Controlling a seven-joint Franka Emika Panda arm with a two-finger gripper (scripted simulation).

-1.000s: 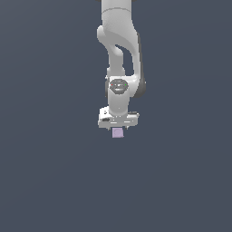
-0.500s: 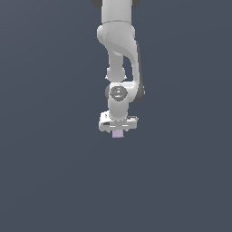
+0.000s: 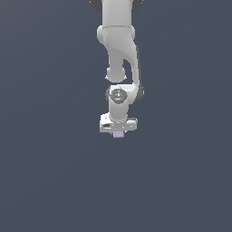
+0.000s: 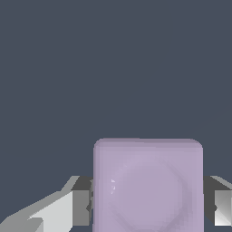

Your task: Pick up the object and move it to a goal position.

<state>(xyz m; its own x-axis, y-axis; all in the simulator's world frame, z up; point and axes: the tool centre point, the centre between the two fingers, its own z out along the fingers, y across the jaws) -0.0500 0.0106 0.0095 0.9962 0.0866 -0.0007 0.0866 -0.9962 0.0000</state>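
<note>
The object is a small pale lilac cube (image 3: 118, 134), peeking out just below the white hand of the arm in the exterior view. My gripper (image 3: 118, 132) is shut on it. In the wrist view the cube (image 4: 147, 186) fills the space between the two fingers, with one grey fingertip (image 4: 80, 207) pressed against one side and the other fingertip (image 4: 219, 207) against the opposite side. The cube stands in the grip, upright, on the plain dark surface. No goal marker shows in either view.
The white arm (image 3: 118, 54) reaches down from the top of the exterior view. Around it lies only a uniform dark grey-blue surface (image 3: 54, 181), with no other objects or edges in sight.
The arm has shifted slightly, coming down over the cube; the wrist sits a little lower and the upper links have moved. The grip on the cube is new.
</note>
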